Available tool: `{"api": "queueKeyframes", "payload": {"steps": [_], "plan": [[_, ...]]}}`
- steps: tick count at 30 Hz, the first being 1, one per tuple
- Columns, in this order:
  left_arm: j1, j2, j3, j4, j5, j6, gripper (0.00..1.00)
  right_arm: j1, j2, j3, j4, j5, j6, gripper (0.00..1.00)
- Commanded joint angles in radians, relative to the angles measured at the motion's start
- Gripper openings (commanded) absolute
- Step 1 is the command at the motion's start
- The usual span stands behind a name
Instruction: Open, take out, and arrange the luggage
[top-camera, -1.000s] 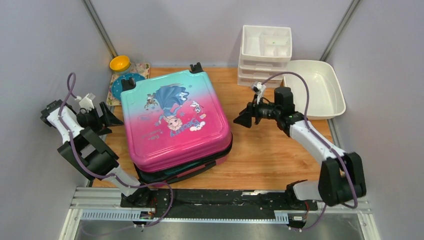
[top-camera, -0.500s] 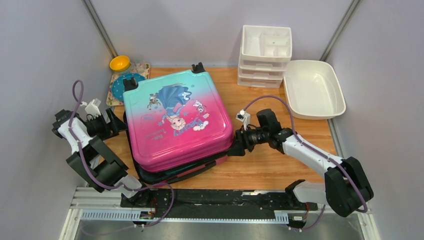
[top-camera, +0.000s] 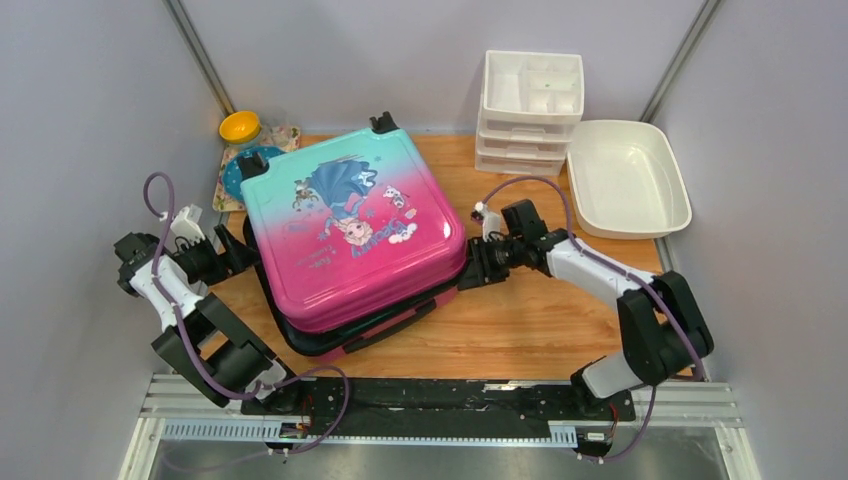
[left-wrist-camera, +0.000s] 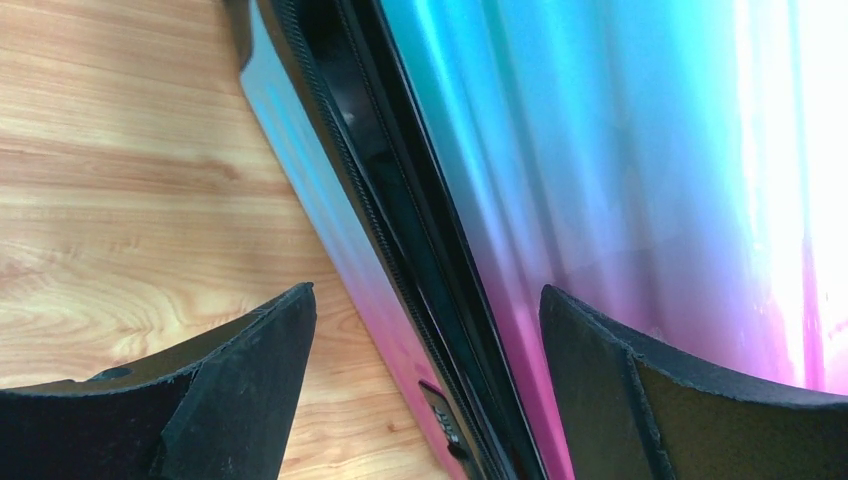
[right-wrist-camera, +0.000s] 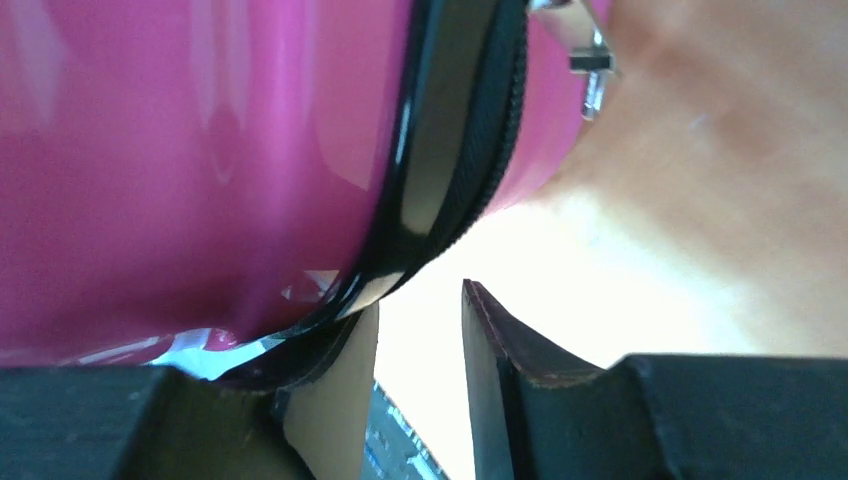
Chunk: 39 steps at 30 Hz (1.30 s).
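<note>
The luggage (top-camera: 350, 225), a teal-to-pink hard-shell suitcase with a cartoon princess print, lies flat on the wooden table (top-camera: 540, 320). Its upper shell sits a little askew over the lower one. My left gripper (top-camera: 238, 262) is open wide at its left side. In the left wrist view the left gripper (left-wrist-camera: 427, 293) straddles the black zip seam (left-wrist-camera: 400, 250), one finger over the wood, the other over the upper shell (left-wrist-camera: 600, 150). My right gripper (top-camera: 468, 272) is at the suitcase's right front corner. In the right wrist view the right gripper (right-wrist-camera: 418, 300) has a narrow, empty gap, one finger against the black rim of the pink shell (right-wrist-camera: 200, 150).
A white drawer organiser (top-camera: 530, 100) stands at the back right, with a white basin (top-camera: 628, 180) beside it. A yellow bowl (top-camera: 240, 127) and a teal plate (top-camera: 245, 165) sit at the back left corner. Grey walls close in both sides.
My right arm swung from the back right down to the suitcase's right corner and its jaws narrowed. The left gripper moved in against the left side. The suitcase turned and slid back slightly.
</note>
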Motion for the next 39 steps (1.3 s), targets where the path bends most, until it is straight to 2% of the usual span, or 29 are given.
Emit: {"api": "queueKeyframes", "payload": {"steps": [1,6,9,12,14,15,18,21,22,24,26,29,32,33,35,36,38,39], "plan": [[-0.021,-0.035,-0.035,-0.041,0.16,-0.034,0.91,-0.043,0.146,0.225,0.213,0.17,0.03,0.38],[-0.029,-0.093,-0.11,-0.078,0.166,0.09,0.9,-0.117,0.313,0.479,0.219,0.225,0.021,0.37],[-0.087,-0.116,-0.162,-0.077,0.149,0.149,0.9,-0.167,0.378,0.606,0.207,0.248,0.019,0.37],[-0.175,-0.14,-0.234,0.027,0.14,0.089,0.89,-0.209,0.38,0.685,0.143,0.259,-0.023,0.38],[-0.238,-0.157,-0.268,0.11,0.136,0.04,0.89,-0.227,0.352,0.675,0.091,0.256,-0.042,0.39],[-0.309,-0.162,-0.297,0.199,0.128,-0.016,0.89,-0.244,0.311,0.644,0.071,0.255,-0.06,0.39],[-0.416,-0.173,-0.357,0.383,0.12,-0.15,0.88,-0.264,0.21,0.574,-0.003,0.253,-0.087,0.4],[-0.588,-0.183,-0.397,0.544,0.067,-0.237,0.88,-0.272,0.11,0.481,-0.084,0.242,-0.099,0.42],[-0.678,-0.188,-0.406,0.587,0.05,-0.262,0.88,-0.272,0.087,0.436,-0.123,0.236,-0.102,0.44],[-0.76,-0.19,-0.42,0.691,0.007,-0.326,0.87,-0.272,0.021,0.393,-0.15,0.226,-0.099,0.45],[-0.896,-0.179,-0.408,0.716,-0.028,-0.334,0.87,-0.272,-0.026,0.337,-0.169,0.219,-0.097,0.46],[-0.978,-0.191,-0.366,0.691,-0.042,-0.315,0.86,-0.273,-0.054,0.305,-0.193,0.232,-0.097,0.48],[-0.974,-0.251,-0.319,0.551,-0.01,-0.221,0.88,-0.272,-0.056,0.294,-0.178,0.261,-0.1,0.48],[-0.966,-0.272,-0.281,0.437,0.016,-0.139,0.89,-0.272,-0.051,0.293,-0.169,0.285,-0.105,0.48],[-0.935,-0.323,-0.238,0.298,0.072,-0.016,0.9,-0.276,-0.031,0.297,-0.146,0.322,-0.107,0.47],[-0.899,-0.337,-0.196,0.172,0.097,0.0,0.91,-0.278,-0.024,0.305,-0.138,0.354,-0.108,0.46],[-0.857,-0.369,-0.161,0.021,0.149,0.037,0.91,-0.299,-0.002,0.314,-0.137,0.376,-0.093,0.45],[-0.761,-0.374,-0.121,-0.01,0.171,0.035,0.91,-0.307,0.002,0.32,-0.141,0.37,-0.085,0.43]]}}
